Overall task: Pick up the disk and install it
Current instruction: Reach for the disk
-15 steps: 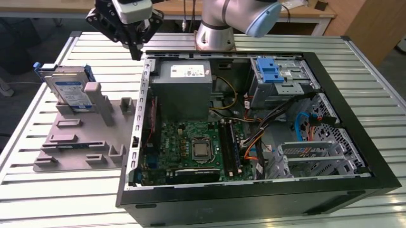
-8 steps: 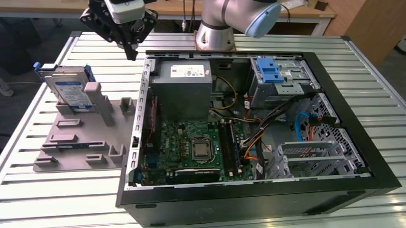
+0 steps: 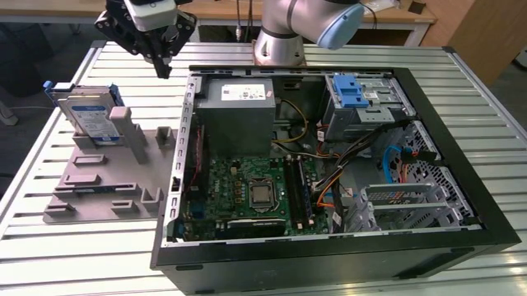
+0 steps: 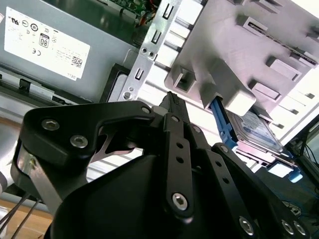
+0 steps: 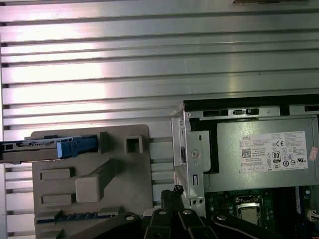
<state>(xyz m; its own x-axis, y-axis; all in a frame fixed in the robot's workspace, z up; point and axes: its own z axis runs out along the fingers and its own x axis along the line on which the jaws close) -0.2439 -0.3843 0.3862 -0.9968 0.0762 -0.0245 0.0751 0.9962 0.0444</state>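
My gripper [image 3: 164, 73] is closed, the two fingers meet at one tip and there is nothing between them. In the exterior view it hangs above the slatted metal table [image 3: 99, 259], near the back corner of the open computer case [image 3: 329, 262] and just beside the grey fixture plate [image 3: 107, 185]. The disk [image 3: 91, 117] is not in my grasp. It stands on its edge, a little tilted, in a slot at the far end of this plate, toward the exterior view's left of my gripper and apart from it. In the second wrist view the disk [image 4: 254, 132] with its blue bracket sits beyond my fingertips. The grey power supply box [image 3: 239, 111] sits inside the case.
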